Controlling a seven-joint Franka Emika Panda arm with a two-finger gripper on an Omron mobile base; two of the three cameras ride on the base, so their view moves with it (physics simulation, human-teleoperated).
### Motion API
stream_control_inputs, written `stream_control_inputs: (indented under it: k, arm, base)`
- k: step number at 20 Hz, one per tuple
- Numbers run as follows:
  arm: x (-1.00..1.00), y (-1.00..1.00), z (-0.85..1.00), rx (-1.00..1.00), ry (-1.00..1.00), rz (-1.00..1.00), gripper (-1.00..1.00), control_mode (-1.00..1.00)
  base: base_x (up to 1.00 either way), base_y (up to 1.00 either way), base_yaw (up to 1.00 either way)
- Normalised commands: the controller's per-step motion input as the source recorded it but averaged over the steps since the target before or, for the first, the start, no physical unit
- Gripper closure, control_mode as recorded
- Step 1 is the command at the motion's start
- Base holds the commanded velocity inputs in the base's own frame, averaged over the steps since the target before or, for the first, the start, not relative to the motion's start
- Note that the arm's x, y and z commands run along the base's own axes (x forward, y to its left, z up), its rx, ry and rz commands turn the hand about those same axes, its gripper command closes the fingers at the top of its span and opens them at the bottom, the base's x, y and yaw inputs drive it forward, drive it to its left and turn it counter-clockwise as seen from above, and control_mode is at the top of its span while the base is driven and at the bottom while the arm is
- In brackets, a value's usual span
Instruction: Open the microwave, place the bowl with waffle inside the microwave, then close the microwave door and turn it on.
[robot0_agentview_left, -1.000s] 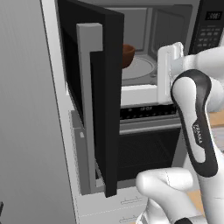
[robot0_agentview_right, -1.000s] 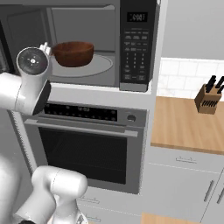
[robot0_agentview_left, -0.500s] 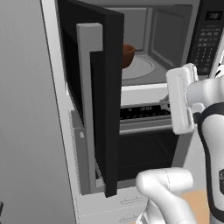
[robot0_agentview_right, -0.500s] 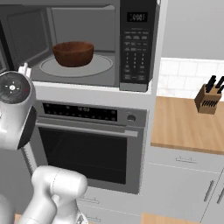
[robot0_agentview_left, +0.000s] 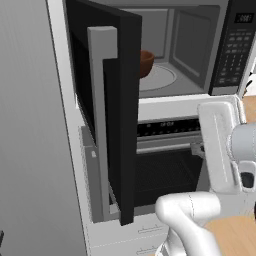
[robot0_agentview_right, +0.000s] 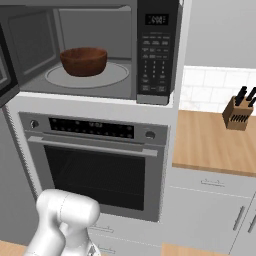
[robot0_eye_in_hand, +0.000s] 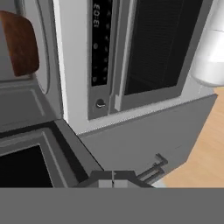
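Kitchen wall unit, microwave (robot0_agentview_right: 100, 50) door (robot0_agentview_left: 107, 115) open, bowl (robot0_agentview_right: 84, 61) on turntable, end effector (robot0_eye_in_hand: 113, 179) pinched together

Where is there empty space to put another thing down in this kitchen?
The wooden counter is bare from the oven to the knife block. Inside the microwave, the bowl fills the turntable's middle, leaving only its rim free. The microwave door crowds the left side.

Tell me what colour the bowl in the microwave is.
Reddish-brown; the bowl shows best in the right base view.
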Motion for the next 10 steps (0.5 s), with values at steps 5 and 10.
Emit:
stream_control_inputs:
  k: [5, 10]
  arm:
    - [-1.0, 0.1, 0.06, -0.11, -0.1, 0.0, 1.0, -1.0]
    - [-0.82, 0.38, -0.04, -0.28, -0.21, 0.0, 1.0, -1.0]
  base:
    - [0.0, 0.0, 0.0]
    - [0.0, 0.0, 0.0]
